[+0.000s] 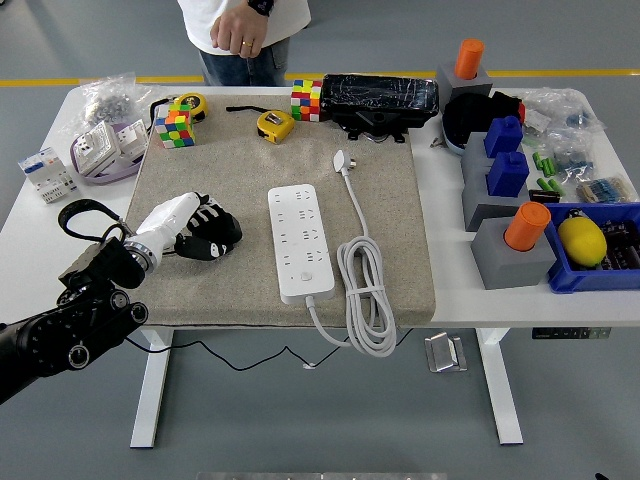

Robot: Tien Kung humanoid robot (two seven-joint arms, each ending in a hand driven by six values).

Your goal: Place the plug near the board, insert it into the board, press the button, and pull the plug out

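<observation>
A white power strip point(300, 242) lies on the beige mat point(380, 200), long side running front to back. Its white plug point(342, 160) lies on the mat beyond the strip's far right corner, with the white cable point(365, 300) coiled to the right of the strip. My left hand point(205, 235), white with black fingers, rests on the mat to the left of the strip, apart from it, fingers curled around a black plug. The right hand is out of view. A person point(245, 30) stands at the far side with a hand held at the body.
Two Rubik's cubes point(172, 128) point(307, 100) and two tape measures point(272, 124) lie at the mat's far edge beside a black case point(385, 98). Grey blocks with blue and orange tops point(505, 180) and a blue bin point(600, 250) stand at the right. Switch boxes point(100, 150) lie at the left.
</observation>
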